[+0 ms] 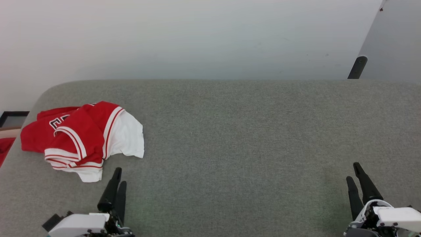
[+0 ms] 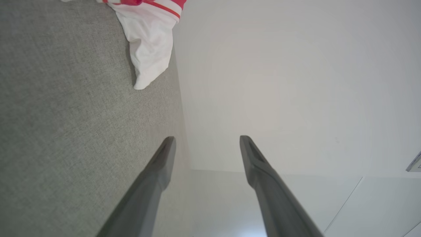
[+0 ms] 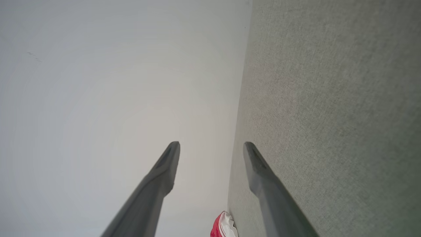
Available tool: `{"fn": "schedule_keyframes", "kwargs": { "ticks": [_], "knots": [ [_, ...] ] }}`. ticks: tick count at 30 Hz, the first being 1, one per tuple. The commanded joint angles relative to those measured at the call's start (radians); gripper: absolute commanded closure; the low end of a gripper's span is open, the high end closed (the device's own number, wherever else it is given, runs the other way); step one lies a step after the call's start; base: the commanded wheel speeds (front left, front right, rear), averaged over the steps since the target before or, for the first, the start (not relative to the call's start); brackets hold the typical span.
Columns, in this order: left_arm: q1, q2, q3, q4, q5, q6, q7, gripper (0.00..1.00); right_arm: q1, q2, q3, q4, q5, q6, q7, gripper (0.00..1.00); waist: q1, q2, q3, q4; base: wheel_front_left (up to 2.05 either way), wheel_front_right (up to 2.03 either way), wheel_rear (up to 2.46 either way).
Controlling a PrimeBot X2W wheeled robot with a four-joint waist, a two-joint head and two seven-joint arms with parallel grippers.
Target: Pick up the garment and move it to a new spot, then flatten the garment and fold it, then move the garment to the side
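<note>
Garment (image 1: 82,138) heaped at nine o'clock, both end effectors released

Seen from the head camera, the garment lies crumpled on the grey cloth-covered counter (image 1: 236,138), close to its rounded corner at about nine o'clock. Red folds with white-and-red striped trim are piled toward the left. One white sleeve spreads flat toward four o'clock, and another white edge pokes out from under the heap at six o'clock. Black lettering with a white outline shows on a red fold at ten o'clock of the pile, but it is too bunched up to read.

The left end effector (image 1: 120,176) sits at seven o'clock of the view, its two dark fingers pointing toward twelve. It is near the garment's lower white edge but apart from it. In the left wrist view the fingers stand spread with nothing between them, and the white sleeve lies ahead at eleven o'clock.

The right end effector (image 1: 353,171) sits at five o'clock, well apart from the garment. In its own wrist view the fingers are parted and empty over the counter's edge, and a sliver of red and white shows at six o'clock.

Beyond the counter, a red cloth scrap (image 1: 5,149) shows at nine o'clock and a black post (image 1: 358,67) stands at two o'clock.
</note>
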Motion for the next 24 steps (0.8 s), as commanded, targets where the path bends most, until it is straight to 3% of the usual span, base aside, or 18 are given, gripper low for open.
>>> {"fn": "schedule_keyframes", "kwargs": {
  "ticks": [1, 12, 24],
  "knots": [
    [-0.036, 0.017, 0.001, -0.012, 0.015, 0.0, -0.005, 0.0, -0.043, -0.004, 0.007, -0.009, -0.007, 0.0, -0.007, 0.0, 0.0, 0.0, 0.0, 0.0, 0.0, 0.0, 0.0],
    [-0.081, 0.083, -0.064, 0.01, 0.126, 0.0, -0.075, 0.0, -0.108, -0.031, 0.068, 0.033, -0.087, 0.0, -0.054, 0.0, 0.0, 0.0, 0.003, 0.002, 0.0, 0.0, 0.0],
    [-0.105, 0.117, -0.069, 0.018, 0.347, 0.0, -0.131, 0.0, -0.158, -0.069, 0.151, 0.074, -0.201, 0.0, -0.11, 0.0, 0.0, 0.0, 0.003, 0.003, 0.0, 0.0, 0.0]
  ]
}}
